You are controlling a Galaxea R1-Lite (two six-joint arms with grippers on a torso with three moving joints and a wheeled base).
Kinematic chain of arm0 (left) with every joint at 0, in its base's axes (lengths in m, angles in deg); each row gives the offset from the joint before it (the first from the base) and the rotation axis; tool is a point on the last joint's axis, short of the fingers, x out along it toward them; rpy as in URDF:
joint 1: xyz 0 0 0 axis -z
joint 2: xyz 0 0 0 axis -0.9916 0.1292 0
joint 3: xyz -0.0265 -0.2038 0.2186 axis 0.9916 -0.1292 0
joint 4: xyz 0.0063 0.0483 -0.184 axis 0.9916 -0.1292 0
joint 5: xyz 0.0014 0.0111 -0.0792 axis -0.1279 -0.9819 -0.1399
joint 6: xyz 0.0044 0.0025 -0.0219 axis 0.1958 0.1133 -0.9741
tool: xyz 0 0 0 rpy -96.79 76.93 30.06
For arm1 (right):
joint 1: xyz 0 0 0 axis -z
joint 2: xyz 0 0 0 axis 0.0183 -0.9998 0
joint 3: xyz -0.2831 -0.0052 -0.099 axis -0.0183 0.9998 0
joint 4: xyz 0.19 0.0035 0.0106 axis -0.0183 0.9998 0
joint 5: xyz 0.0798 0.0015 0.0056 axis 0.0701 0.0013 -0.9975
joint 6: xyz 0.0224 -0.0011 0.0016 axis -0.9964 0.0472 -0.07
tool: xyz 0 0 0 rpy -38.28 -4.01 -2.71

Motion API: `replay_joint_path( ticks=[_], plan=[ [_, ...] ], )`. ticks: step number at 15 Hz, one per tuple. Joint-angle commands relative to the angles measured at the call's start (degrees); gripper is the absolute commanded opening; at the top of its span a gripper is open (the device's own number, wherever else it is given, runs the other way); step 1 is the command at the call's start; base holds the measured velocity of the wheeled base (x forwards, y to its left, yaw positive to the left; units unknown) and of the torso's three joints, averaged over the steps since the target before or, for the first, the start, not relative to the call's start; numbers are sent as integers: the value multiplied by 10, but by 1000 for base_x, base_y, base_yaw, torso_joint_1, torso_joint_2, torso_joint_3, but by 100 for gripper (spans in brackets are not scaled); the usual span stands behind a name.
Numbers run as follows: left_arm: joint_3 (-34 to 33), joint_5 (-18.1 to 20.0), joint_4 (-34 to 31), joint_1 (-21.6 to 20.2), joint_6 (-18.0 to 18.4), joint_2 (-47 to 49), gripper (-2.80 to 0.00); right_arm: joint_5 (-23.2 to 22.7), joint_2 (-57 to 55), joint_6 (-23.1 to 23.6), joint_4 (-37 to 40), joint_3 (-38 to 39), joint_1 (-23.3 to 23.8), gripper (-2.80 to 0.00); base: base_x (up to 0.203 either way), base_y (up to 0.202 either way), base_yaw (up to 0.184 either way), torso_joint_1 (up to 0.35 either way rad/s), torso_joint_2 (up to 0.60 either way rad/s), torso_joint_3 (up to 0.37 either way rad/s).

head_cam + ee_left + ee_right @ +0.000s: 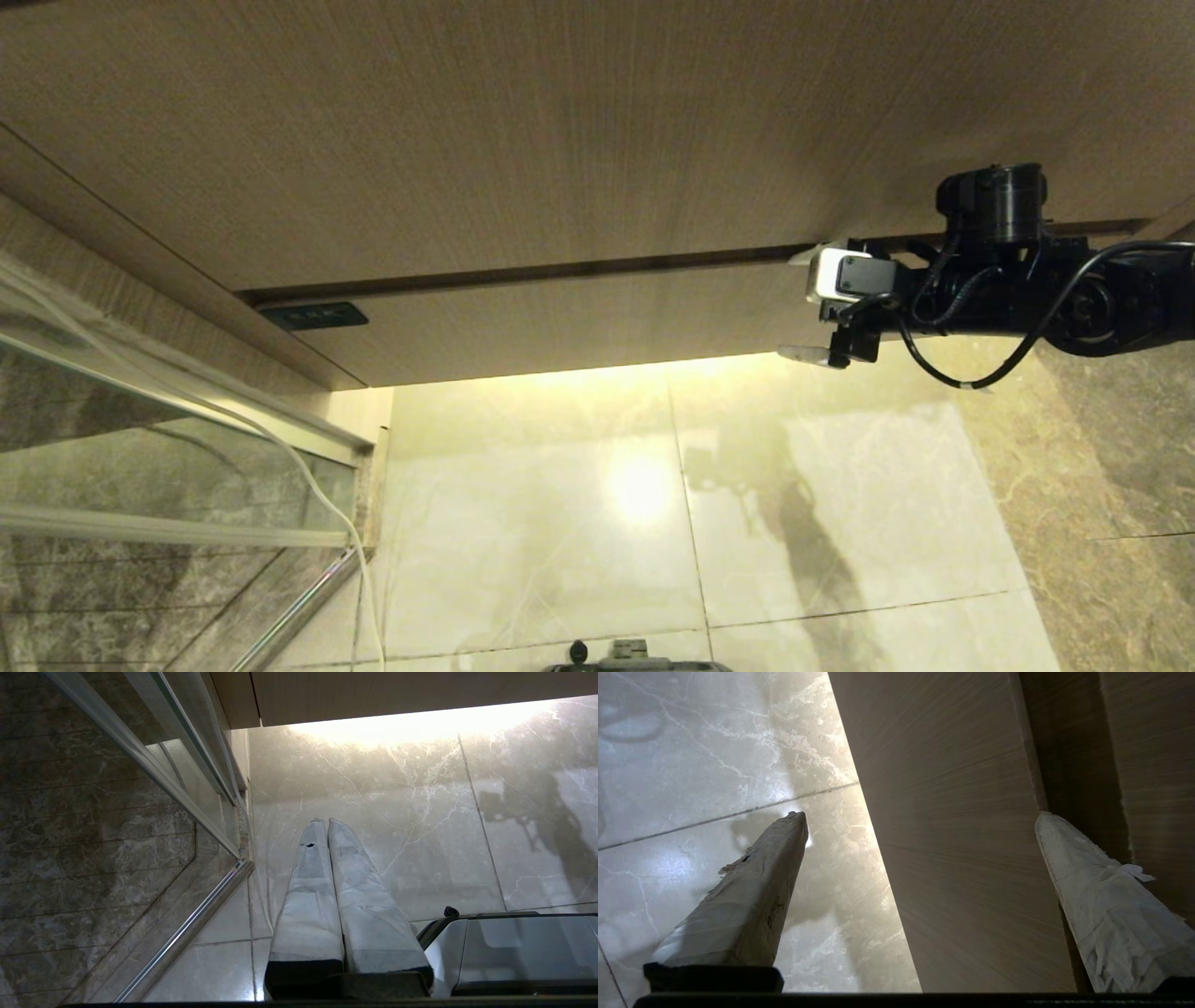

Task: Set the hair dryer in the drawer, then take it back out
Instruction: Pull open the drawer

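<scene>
The drawer (579,317) is a light wood-grain front with a small dark label (313,315) at its left corner, and it stands closed under the taller wood panel (560,140). My right gripper (798,305) is open at the drawer's right part, spanning its front (962,858). In the right wrist view the right gripper (922,816) has one finger (1101,905) at the dark gap above the drawer and the other finger (747,905) below its lower edge, over the floor. The hair dryer is out of view. My left gripper (327,820) hangs shut and empty above the floor.
A glass shower door with a metal frame (140,467) stands at the left, and a thin white cable (317,495) runs down along it. Glossy marble tiles (840,523) lie below the cabinet. The robot's base (635,658) shows at the lower edge.
</scene>
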Motion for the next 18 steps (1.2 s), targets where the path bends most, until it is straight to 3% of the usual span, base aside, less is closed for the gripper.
replay_joint_path(
  ticks=[1,18],
  plan=[
    [0,0,0,0,0,0,-280,-1,-3,3,3,-7,8,0,0,0,0,0,0,0],
    [0,0,0,0,0,1,-280,-1,31,0,10,6,11,0,0,0,0,0,0,0]
  ],
)
